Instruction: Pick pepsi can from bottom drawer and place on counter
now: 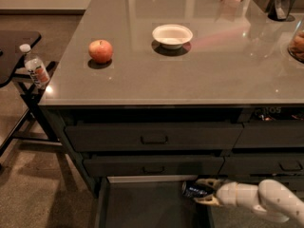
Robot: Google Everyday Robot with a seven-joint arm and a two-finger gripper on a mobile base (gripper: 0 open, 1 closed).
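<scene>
The small dark blue metal pepsi can [192,190] is held sideways at the right rear of the dark grey bottom drawer [142,208], clamped at one end by the pale end effector [205,192]. Light, slippery and dentable, it is judged safer gripped mid-body.

Gripper [201,191] around pepsi can [191,190] (bottom drawer [142,209])

The hand [200,192], low at the right of the bottom drawer [147,208], grips the pepsi can [190,189] and hides its right end. The arm [270,201] and the drawer's front are cut off by the picture's edges. The counter [190,75] runs off at the right, where a jar [297,44] is only half shown.
</scene>
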